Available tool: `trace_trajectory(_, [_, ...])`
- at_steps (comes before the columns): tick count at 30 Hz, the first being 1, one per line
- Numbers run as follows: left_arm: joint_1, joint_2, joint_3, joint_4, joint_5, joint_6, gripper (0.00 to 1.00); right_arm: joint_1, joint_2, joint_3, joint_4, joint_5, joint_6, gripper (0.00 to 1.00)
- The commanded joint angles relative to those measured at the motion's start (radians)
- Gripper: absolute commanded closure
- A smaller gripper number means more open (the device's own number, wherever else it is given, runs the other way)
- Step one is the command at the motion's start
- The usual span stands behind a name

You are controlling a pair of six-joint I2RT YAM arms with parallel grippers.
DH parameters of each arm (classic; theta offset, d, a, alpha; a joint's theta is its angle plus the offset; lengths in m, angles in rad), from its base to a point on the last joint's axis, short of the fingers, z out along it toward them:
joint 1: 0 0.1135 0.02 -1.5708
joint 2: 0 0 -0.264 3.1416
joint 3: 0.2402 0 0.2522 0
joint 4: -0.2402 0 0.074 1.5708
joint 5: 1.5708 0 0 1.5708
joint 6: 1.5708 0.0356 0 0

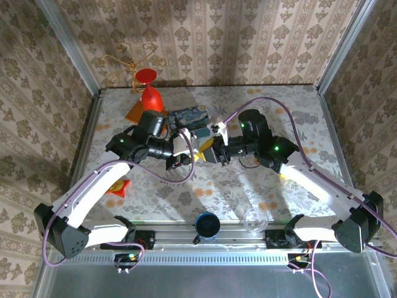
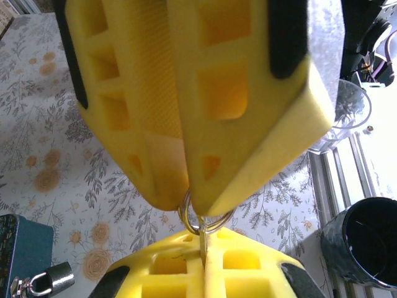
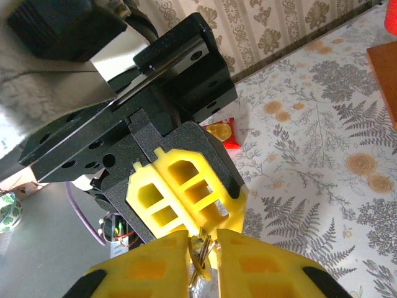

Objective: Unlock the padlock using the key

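Pinching the key (image 2: 202,231) by its ring, left gripper (image 2: 189,200) clenched, right gripper (image 3: 203,239) closing on its blade, padlock (image 2: 49,280) against the tin (image 2: 18,245).

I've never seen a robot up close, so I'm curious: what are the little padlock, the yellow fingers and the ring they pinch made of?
Padlock: grey metal by its dull brushed sheen, shackle shinier. Fingers: matte yellow plastic, probably, with moulded hollow cells. Ring: thin gleaming wire, likely metal.

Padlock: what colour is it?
Silvery-grey metal; the padlock shows best in the left wrist view, bottom left.
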Motion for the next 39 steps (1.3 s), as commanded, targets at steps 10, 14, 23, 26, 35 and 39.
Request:
trace_trajectory(10, [0.002,-0.031,-0.004,-0.018,0.006,0.031,1.0,0.007,-0.045,0.002,-0.025,0.053,-0.029,1.0])
trace_trajectory(14, [0.002,-0.037,-0.002,-0.004,0.003,0.019,1.0,0.007,-0.056,-0.007,-0.022,0.067,-0.028,1.0])
trace_trajectory(23, [0.037,-0.191,-0.15,0.321,-0.037,-0.264,0.53,0.005,-0.129,-0.137,0.163,0.278,0.096,1.0])
trace_trajectory(26, [0.055,-0.27,-0.253,0.524,-0.036,-0.433,0.38,0.002,-0.161,-0.227,0.321,0.326,0.189,1.0])
trace_trajectory(35, [0.08,-0.326,-0.38,0.837,-0.244,-0.843,0.0,-0.015,-0.215,-0.344,0.552,0.447,0.386,1.0])
trace_trajectory(39, [0.096,-0.338,-0.459,0.978,-0.328,-0.984,0.0,-0.044,-0.218,-0.376,0.613,0.47,0.454,1.0])
